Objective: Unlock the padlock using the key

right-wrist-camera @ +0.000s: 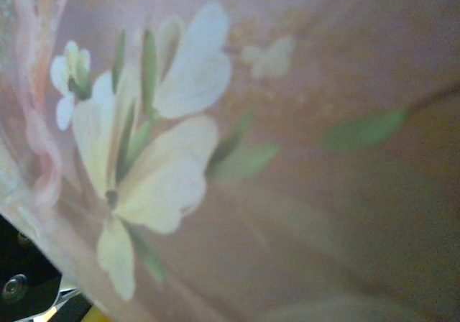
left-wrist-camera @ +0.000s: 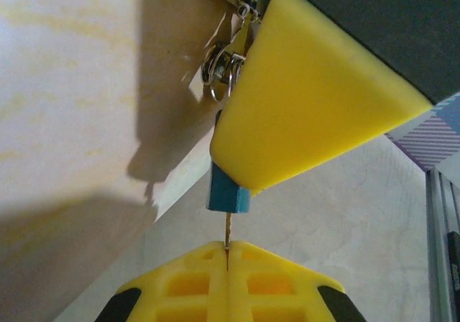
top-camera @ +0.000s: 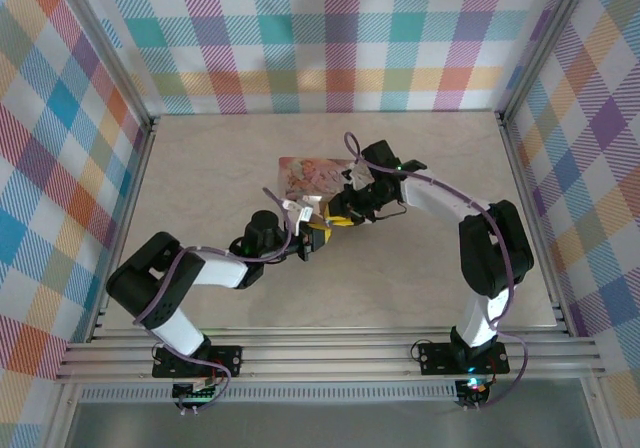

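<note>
Evidently the left gripper (left-wrist-camera: 227,251) is pinched together on a thin brassy strip, seemingly the key to the padlock (left-wrist-camera: 228,192). Its blue body sits just beyond those tips, long axis running far-right toward the right gripper (top-camera: 348,206), whose finger (left-wrist-camera: 316,99) covers its far end beside metal rings (left-wrist-camera: 219,70). Whether that gripper clamps anything, I cannot tell.

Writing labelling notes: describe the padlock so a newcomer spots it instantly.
Find the pink flowered tin mid-table, then the left pincer closed at its near edge. The padlock sits right at the pincer's yellow tips, joined by a thin brassy sliver pinched there. It is the one tiny teal-blue block among yellow and pink neighbours.
</note>
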Controlling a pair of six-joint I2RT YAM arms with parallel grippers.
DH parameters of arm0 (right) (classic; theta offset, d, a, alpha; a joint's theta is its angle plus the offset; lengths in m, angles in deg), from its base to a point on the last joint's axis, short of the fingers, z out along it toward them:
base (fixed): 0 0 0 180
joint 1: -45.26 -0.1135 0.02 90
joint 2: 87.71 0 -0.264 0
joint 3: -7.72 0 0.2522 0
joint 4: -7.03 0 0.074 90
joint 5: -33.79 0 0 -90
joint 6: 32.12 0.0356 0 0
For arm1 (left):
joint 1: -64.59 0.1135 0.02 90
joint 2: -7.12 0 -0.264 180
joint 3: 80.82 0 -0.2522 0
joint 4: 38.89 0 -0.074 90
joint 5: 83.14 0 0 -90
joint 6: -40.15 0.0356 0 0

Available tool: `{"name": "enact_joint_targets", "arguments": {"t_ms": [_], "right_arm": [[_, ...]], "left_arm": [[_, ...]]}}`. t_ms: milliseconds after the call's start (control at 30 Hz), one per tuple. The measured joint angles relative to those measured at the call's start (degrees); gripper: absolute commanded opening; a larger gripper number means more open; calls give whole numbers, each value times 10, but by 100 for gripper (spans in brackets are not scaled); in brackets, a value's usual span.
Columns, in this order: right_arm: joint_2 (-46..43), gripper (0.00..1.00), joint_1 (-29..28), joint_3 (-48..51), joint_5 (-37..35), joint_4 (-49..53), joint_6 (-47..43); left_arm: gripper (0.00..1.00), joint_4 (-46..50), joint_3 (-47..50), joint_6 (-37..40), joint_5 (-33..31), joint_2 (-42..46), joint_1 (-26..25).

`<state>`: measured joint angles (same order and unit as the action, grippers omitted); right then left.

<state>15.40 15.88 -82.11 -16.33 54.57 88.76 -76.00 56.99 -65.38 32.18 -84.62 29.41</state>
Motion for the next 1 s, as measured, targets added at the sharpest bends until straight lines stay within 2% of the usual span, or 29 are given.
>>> {"name": "enact_joint_targets", "arguments": {"t_ms": [233, 533, 767, 1000], "right_arm": [[4, 0, -10, -6, -17, 3, 5], [13, 0, -20, 2, -50, 8, -4], [13, 0, -26, 7, -80, -1, -3], [41, 2, -33, 33, -153, -86, 0]], "left_arm": [[0, 47, 4, 2, 25, 28, 19], [0, 13, 26, -12, 30, 52, 51], [0, -17, 24, -15, 34, 58, 53], [0, 52, 24, 7, 37, 117, 54]]}}
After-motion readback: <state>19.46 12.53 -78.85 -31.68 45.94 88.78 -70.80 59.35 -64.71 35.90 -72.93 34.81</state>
